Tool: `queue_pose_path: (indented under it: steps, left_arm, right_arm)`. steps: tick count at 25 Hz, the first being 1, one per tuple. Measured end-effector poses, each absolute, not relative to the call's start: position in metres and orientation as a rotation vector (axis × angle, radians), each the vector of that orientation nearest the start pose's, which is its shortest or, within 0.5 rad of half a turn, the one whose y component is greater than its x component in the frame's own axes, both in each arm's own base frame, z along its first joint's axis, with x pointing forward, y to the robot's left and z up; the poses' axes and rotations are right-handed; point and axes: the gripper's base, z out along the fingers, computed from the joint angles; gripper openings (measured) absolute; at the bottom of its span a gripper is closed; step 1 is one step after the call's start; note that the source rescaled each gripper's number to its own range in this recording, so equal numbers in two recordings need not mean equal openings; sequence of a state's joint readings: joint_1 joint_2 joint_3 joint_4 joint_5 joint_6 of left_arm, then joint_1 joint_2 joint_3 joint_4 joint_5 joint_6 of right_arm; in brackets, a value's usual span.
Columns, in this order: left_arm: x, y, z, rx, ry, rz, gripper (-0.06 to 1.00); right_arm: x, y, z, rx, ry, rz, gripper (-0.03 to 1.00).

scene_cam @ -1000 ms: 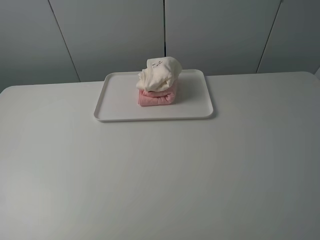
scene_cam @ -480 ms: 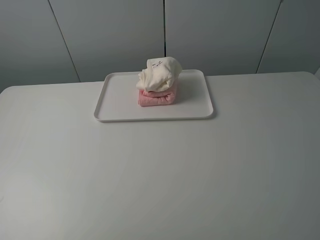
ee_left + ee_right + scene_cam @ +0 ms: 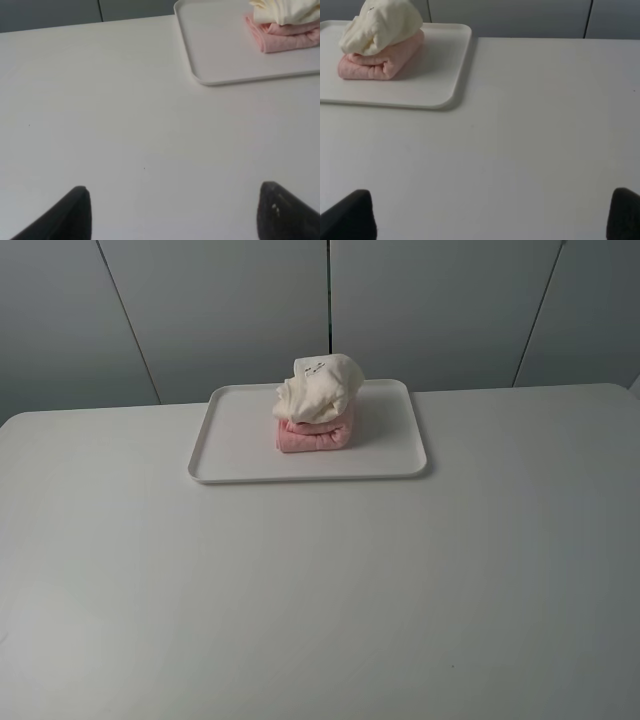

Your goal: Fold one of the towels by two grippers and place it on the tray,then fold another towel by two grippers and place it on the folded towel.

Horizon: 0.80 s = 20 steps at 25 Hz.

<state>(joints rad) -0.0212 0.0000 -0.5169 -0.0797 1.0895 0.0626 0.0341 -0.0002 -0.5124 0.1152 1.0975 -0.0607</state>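
Note:
The white tray [image 3: 240,440] lies at the far middle of the table. On it sits the folded pale pink towel [image 3: 315,436], and the cream towel [image 3: 318,388] rests bunched on top of it. The tray [image 3: 220,50], pink towel [image 3: 285,40] and cream towel [image 3: 285,10] also show in the left wrist view. In the right wrist view I see the tray [image 3: 440,65], pink towel [image 3: 380,60] and cream towel [image 3: 380,25]. My left gripper [image 3: 177,212] and right gripper [image 3: 492,217] stand open over bare table, well back from the tray, holding nothing. Neither arm shows in the exterior view.
The white table [image 3: 320,590] stretches from the tray to the near edge. Grey wall panels [image 3: 330,300] stand right behind the table's far edge.

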Motion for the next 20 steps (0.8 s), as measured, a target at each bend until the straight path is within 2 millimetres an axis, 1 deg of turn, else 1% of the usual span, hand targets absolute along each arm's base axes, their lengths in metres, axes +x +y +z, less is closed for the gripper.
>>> queue_pose_path:
  steps: [14,16,18,20]
  left_arm:
    - [-0.0084,-0.0062,0.2798,0.09,2.052,-0.071,0.87]
    - [-0.0084,-0.0062,0.2798,0.09,2.052,-0.071,0.89]
    - [-0.0084,-0.0062,0.2798,0.09,2.052,-0.071,0.96]
    - [-0.0084,-0.0062,0.2798,0.09,2.052,-0.071,0.99]
  right_arm:
    - [-0.0085,0.0092,0.2782,-0.105,2.062,0.123,1.0]
    - [-0.0085,0.0092,0.2782,-0.105,2.062,0.123,1.0]
    - [-0.0085,0.0092,0.2782,-0.105,2.062,0.123,1.0]
    - [-0.0085,0.0092,0.2782,-0.105,2.062,0.123,1.0]
